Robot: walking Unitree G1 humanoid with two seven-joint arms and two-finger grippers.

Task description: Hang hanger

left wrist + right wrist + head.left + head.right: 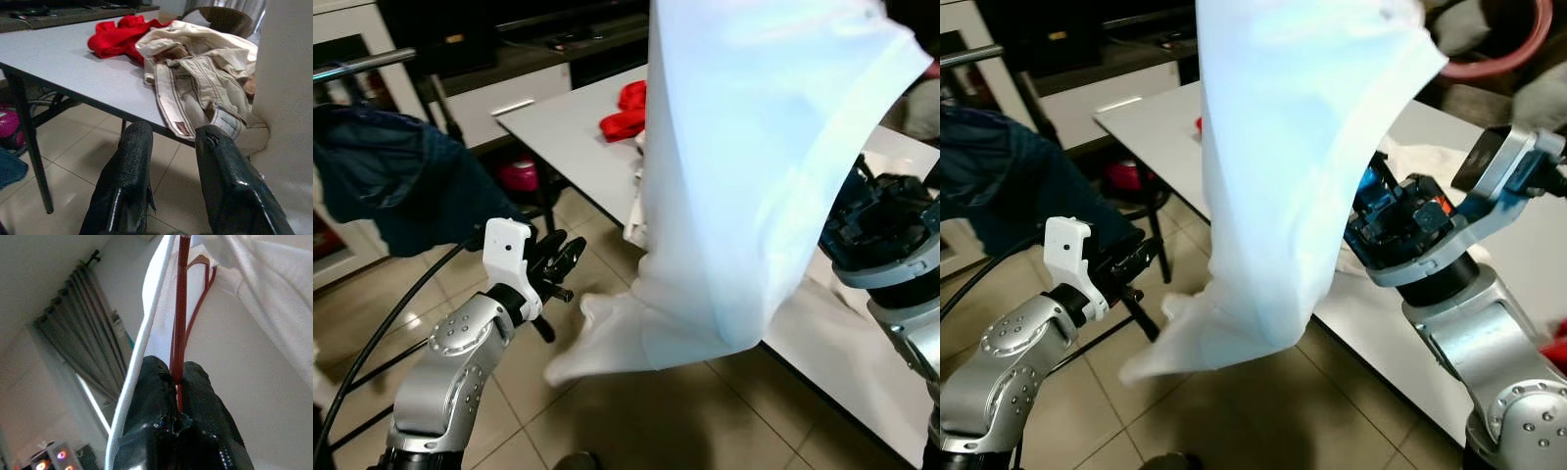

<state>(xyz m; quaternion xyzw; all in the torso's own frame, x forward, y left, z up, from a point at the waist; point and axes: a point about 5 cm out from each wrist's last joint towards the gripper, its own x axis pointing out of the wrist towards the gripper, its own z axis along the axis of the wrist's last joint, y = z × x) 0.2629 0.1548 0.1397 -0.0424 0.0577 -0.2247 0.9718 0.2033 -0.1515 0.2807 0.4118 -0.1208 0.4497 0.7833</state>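
At far left, a horizontal metal clothes rail (362, 64) carries a dark blue garment (401, 176) that hangs over the tiled floor. Just right of it the left gripper (558, 259) points toward the white worktop (568, 137), its jaws parted with nothing between them. On that worktop lie a crumpled red cloth (122, 36) and a heap of cream trousers (205, 73) that spills over the near edge. Further right, a long white garment (754, 166) hangs in mid-air in front of the worktop, its lower end trailing low toward the floor. At far right, the right gripper (178, 396) has its jaws closed tight on the thin red wire hanger (182, 308) that carries this garment.

The rail stands well apart, across the robot's left. On the way there the trailing hem could snag the worktop edge or the idle left arm, and the garment might slide off the slim wire if the hanger tilts.
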